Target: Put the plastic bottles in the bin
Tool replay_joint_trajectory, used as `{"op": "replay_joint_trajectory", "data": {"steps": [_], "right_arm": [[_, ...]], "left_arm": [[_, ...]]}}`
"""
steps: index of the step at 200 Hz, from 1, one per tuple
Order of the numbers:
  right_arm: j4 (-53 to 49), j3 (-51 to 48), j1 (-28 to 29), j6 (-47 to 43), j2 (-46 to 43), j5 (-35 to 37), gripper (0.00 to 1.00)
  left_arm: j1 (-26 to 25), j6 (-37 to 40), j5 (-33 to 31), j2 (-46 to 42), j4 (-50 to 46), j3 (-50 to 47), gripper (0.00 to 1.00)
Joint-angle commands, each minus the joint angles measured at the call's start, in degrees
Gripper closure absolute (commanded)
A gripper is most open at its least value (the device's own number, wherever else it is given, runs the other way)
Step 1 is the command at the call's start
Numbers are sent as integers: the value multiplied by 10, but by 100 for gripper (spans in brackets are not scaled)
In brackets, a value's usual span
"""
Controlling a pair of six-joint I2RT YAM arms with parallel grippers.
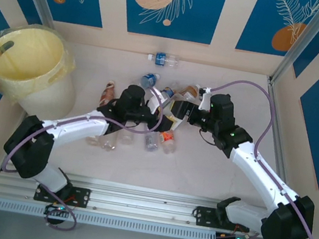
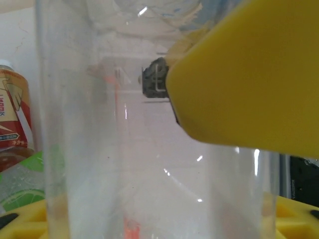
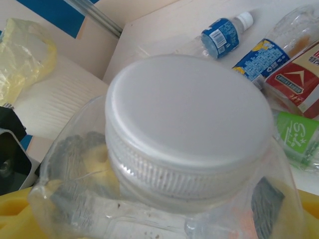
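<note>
The pale-yellow bin (image 1: 23, 67) with its clear liner stands at the back left. Several plastic bottles (image 1: 153, 140) lie heaped mid-table, and one blue-labelled bottle (image 1: 164, 60) lies apart by the back wall. My left gripper (image 1: 146, 116) is held well above the heap. A clear bottle (image 2: 149, 164) spans the gap between its yellow fingertips (image 2: 20, 221), and the gripper (image 2: 159, 219) is closing on it. My right gripper (image 1: 177, 111) faces it closely and is shut on a wide clear bottle (image 3: 164, 214) with a broad white cap (image 3: 189, 114). Its fingers (image 3: 266, 199) show through the plastic.
Beyond the cap lie bottles labelled blue (image 3: 224, 35), blue-and-yellow (image 3: 266, 55), red (image 3: 294, 82) and green (image 3: 296, 134). A red-labelled bottle (image 2: 12, 114) lies left of my left gripper. Patterned walls (image 1: 313, 91) close in the table, with a metal rail (image 1: 144, 206) at the front.
</note>
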Motion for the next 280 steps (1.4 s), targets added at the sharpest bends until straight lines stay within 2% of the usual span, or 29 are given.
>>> {"op": "replay_joint_trajectory", "data": {"steps": [1, 34, 67, 76, 87, 106, 131, 171, 193, 224, 246, 280], "right_arm": [[62, 5, 6, 24, -11, -75, 23], [83, -4, 4, 36, -24, -75, 14], [86, -8, 1, 41, -45, -55, 0], [90, -12, 1, 38, -54, -47, 0], [106, -23, 1, 31, -70, -37, 1], [132, -46, 1, 20, -103, -9, 0], [146, -76, 1, -2, -151, 44, 0], [137, -122, 0, -25, -214, 157, 0], [180, -159, 0, -40, -249, 157, 1], [154, -157, -1, -52, -260, 173, 1], [163, -161, -3, -48, -250, 172, 0], [184, -154, -3, -41, -223, 151, 0]], "left_arm": [[-1, 8, -25, -20, 24, -20, 49], [0, 7, -15, -29, 32, -31, 59], [0, 1, -44, -29, 22, -33, 70], [0, 1, -56, -29, 19, -33, 76], [1, 2, -71, -28, 9, -30, 91], [4, 6, -91, -28, -11, -23, 100], [7, 10, -127, -30, -40, -11, 100], [19, 7, -232, -67, -89, 11, 100], [33, 23, -268, -98, -114, 27, 100], [43, 49, -421, -144, -198, 97, 100], [53, 95, -468, -165, -249, 163, 100], [83, 143, -620, -176, -261, 241, 100]]}}
